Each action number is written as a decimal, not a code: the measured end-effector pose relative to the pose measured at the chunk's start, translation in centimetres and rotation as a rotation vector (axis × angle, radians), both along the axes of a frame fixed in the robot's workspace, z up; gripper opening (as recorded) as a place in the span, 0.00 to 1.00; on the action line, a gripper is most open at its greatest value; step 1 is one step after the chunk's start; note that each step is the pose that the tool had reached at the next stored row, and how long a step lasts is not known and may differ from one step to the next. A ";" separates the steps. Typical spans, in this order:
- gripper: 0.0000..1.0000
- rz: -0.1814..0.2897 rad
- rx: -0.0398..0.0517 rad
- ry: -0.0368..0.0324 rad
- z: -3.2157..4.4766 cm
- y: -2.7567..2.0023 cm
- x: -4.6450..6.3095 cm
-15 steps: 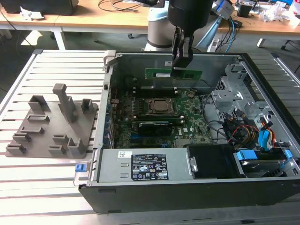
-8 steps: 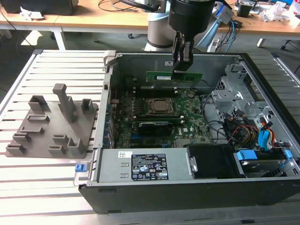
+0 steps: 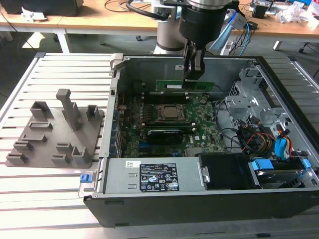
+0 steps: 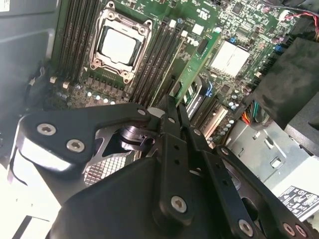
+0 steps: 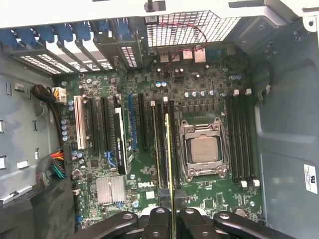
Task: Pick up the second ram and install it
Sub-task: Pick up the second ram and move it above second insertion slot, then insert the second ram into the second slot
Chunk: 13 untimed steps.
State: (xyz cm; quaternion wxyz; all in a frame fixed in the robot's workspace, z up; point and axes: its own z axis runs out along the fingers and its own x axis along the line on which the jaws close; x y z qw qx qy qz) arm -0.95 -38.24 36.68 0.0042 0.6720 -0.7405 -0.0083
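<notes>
Gripper [image 3: 192, 76] clamping second ram [image 3: 172, 85] (above motherboard [image 3: 202, 127]), slatted table [image 3: 55, 186], desks [image 3: 99, 20] behind.

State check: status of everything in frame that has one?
Gripper: shut on the ram.
Ram: held on edge above the slots, not seated.
Case: open, side panel off.
CPU socket: filled, uncovered.
Tray: flat on the table, beside the case.

Exterior view looked down steeply over the open computer case [image 3: 199, 211], set back; both wrist views hung close above the motherboard [image 5: 199, 199], sharing the CPU socket [image 4: 119, 45]
</notes>
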 end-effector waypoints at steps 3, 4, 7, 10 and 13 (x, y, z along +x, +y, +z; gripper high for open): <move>0.14 0.000 -0.0002 0.0000 -0.23 0.00 0.0; 0.14 0.000 -0.0002 0.0000 -0.23 0.00 0.0; 0.14 0.000 0.0000 0.0000 -0.24 0.00 0.0; 0.14 0.000 0.0000 0.0000 -0.25 0.00 0.0; 0.14 0.000 0.0000 0.0000 -0.27 0.00 0.0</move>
